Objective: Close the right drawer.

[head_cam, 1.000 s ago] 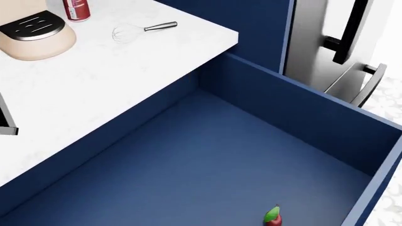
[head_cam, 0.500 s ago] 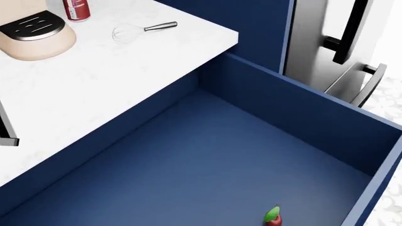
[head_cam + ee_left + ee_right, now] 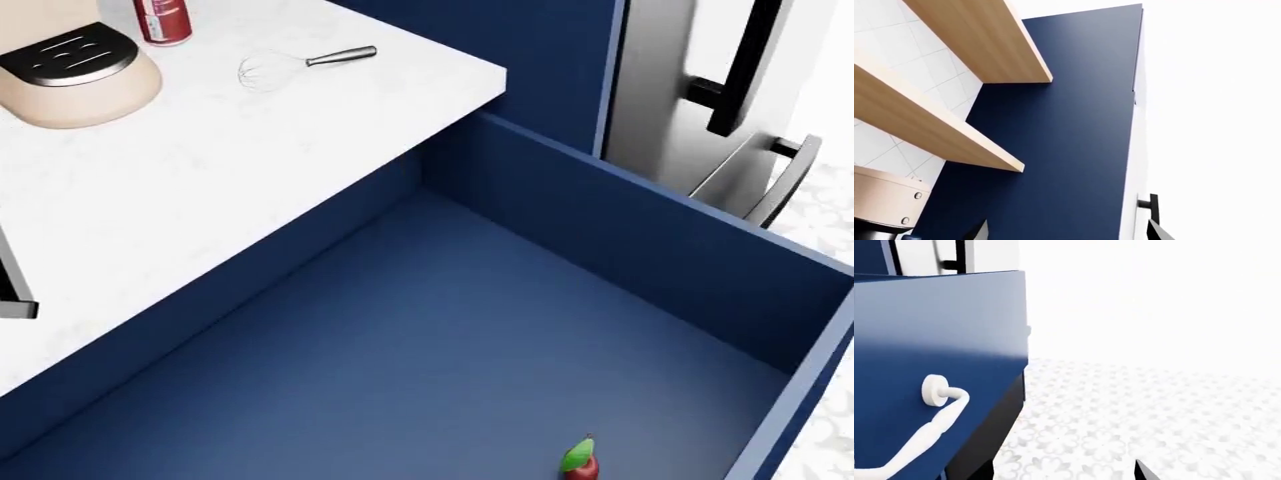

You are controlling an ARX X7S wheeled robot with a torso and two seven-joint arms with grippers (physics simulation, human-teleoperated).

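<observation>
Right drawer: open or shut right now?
Open. The right drawer is pulled far out from under the countertop, its navy floor exposed, with a small red and green item lying inside.

the white marble counter (image 3: 200, 170) carried a beige appliance (image 3: 74, 75) with a black grille at its far left, a red can (image 3: 163, 20) just beside it, and a wire whisk (image 3: 300, 64) lying flat nearer the counter's right edge. the open drawer (image 3: 441, 340) below held a small red fruit with a green leaf (image 3: 579, 461) on its navy floor, near the front. the patterned white floor (image 3: 1134, 415) lay under the drawer's front.
</observation>
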